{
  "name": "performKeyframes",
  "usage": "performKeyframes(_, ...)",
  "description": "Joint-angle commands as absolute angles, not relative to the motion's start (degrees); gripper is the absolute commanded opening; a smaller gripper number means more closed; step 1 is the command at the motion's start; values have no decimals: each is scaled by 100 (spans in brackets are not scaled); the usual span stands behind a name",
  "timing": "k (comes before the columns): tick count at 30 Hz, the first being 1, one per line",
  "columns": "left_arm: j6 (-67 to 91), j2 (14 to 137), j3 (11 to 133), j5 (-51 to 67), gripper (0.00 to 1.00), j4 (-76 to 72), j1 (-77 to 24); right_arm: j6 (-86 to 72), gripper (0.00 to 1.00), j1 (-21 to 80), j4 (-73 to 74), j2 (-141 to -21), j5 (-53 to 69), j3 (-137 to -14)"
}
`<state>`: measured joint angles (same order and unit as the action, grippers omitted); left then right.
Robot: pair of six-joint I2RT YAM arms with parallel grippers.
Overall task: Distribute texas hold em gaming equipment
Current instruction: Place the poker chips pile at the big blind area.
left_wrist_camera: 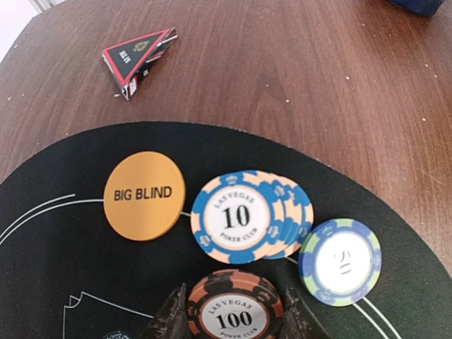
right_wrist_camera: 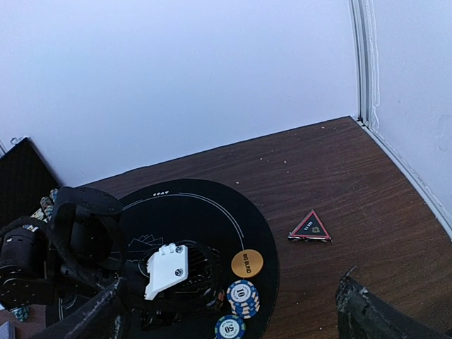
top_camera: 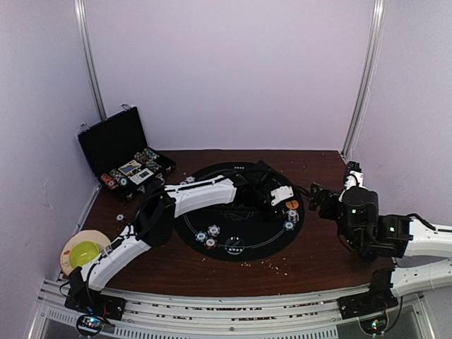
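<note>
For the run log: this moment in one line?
left gripper: shut on 100 chip | right gripper: open, empty | mat: BIG BLIND button, 10 chips

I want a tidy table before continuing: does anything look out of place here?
Yes. The 10 chips beside the BIG BLIND disc are slid into a fan, not a neat stack. Pale crumbs are scattered on the wooden table near the front. The 100 chip in the left hand looks fine.

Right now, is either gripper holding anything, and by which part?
Left gripper holds the red 100 chip stack, pinched at opposite sides of its rim. Right gripper is open and holds nothing.
</note>
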<state>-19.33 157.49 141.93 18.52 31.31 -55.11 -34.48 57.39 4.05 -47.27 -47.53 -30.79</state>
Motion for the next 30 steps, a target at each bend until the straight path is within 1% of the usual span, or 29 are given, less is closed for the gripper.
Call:
performKeyframes(1,-1928,15807,14262,1951,15,2989,-5561,-3441,99,5724,386,-4723,-4719,-3042)
performKeyframes(6,-1960,15812,14187,1873,16,3008,-5573,-3444,99,5722,378,-4711,-4719,-3034)
performKeyframes(11,-2008,15796,14178,1802,24,3058,-5573,-3428,99,5725,369,-4732,-4696,-3043)
performKeyframes(13,-2022,15770,14148,1774,29,3072,-5573,-3420,99,5722,369,-4738,-4687,-3046)
performKeyframes(16,-2004,15750,14137,1758,33,3067,-5572,-3402,99,5722,360,-4738,-4675,-3049)
performKeyframes(18,-2000,15750,14142,1758,33,3067,-5572,-3409,99,5723,369,-4750,-4672,-3047)
performKeyframes(20,-1995,15750,14142,1770,36,3067,-5572,-3402,99,5723,361,-4757,-4671,-3041)
performKeyframes(28,-2004,15724,14109,1712,39,3072,-5564,-3393,99,5726,352,-4798,-4658,-3056)
performKeyframes(30,-2006,15715,14113,1705,42,3069,-5563,-3401,99,5727,352,-4807,-4657,-3061)
